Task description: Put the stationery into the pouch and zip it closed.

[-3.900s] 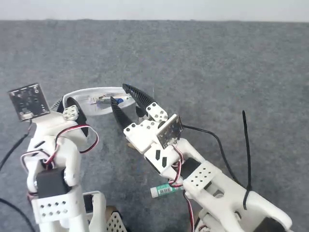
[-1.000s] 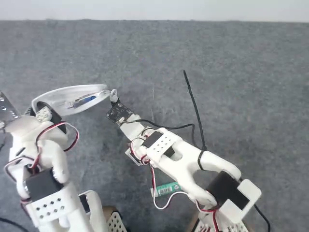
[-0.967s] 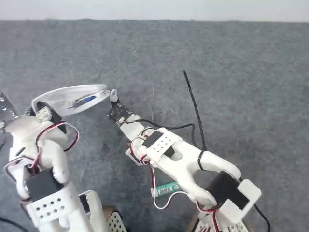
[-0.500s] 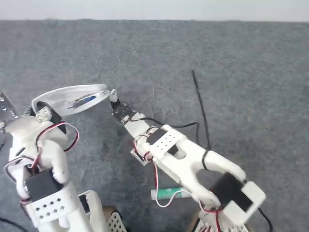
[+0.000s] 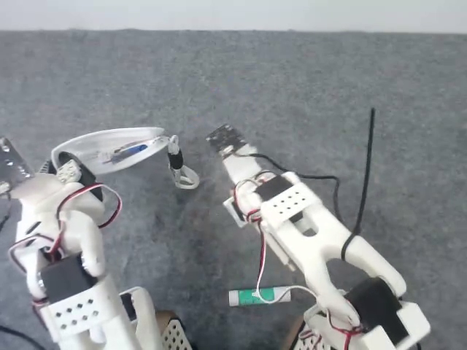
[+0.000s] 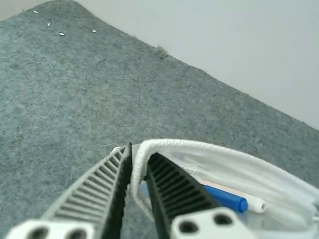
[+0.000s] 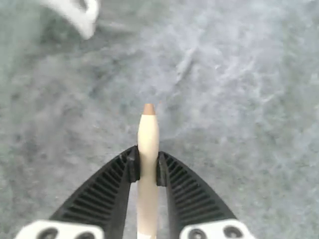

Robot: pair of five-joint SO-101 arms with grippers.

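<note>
My left gripper [image 6: 137, 152] pinches the corded rim of the pouch [image 6: 224, 167], its ribbed black fingers narrowed onto soft, milky-clear plastic. A blue pen [image 6: 223, 199] with a white end lies inside. My right gripper [image 7: 147, 155] is clamped on a smooth cream pencil [image 7: 148, 130] with a blunt brown tip, which points at the grey, felt-like table [image 7: 239, 74].

The high view adds what neither wrist camera gives. The pouch [image 5: 109, 144] is a long flat oval held out by my left arm. Its zip pull [image 5: 180, 169], a dark tab with a pale loop, trails from the end facing my right arm. A tube [image 5: 259, 295] with a green label lies on the table near that arm's base.
</note>
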